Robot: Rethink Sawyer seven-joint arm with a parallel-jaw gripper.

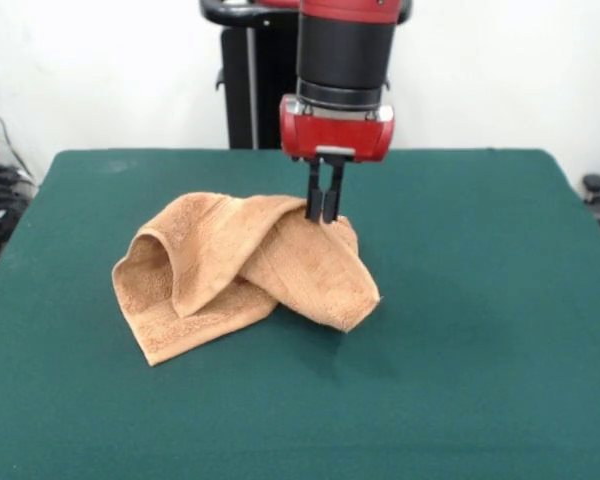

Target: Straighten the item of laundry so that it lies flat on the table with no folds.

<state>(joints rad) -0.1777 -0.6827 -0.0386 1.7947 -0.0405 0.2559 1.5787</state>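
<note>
Arm (pixel 346 50) cut off above.

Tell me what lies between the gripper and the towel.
Nothing. In the front view the gripper has its jaws closed on a raised fold of the towel, which is lifted above the table.

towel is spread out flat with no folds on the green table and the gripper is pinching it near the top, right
Not quite. The front view shows the towel bunched and folded over itself, with a raised loop at one side, not flat. The rest holds: it sits on the green table, and the gripper is closed on the cloth at its upper part.
</note>
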